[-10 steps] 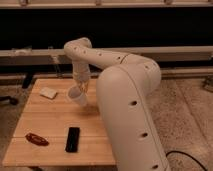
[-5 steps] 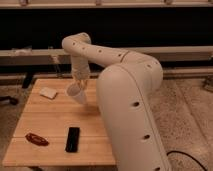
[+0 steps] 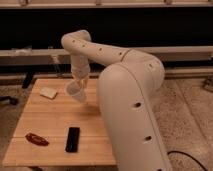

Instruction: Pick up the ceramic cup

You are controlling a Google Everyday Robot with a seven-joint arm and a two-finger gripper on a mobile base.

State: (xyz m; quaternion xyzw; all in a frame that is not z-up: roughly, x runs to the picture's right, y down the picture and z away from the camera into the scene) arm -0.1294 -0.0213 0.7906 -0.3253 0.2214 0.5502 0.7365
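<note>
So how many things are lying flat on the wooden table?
3: a pale block back left, a reddish thing front left, a black bar beside it. The gripper holds the ceramic cup above; the arm may hide more.

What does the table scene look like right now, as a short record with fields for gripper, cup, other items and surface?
gripper: the gripper hangs over the far middle of the table, pointing down, at the ceramic cup
cup: the ceramic cup is white, tilted, and appears lifted off the wood
other items: pale flat block at far left; black rectangular device near the front; reddish-brown object at front left
surface: wooden table, light slats
</note>
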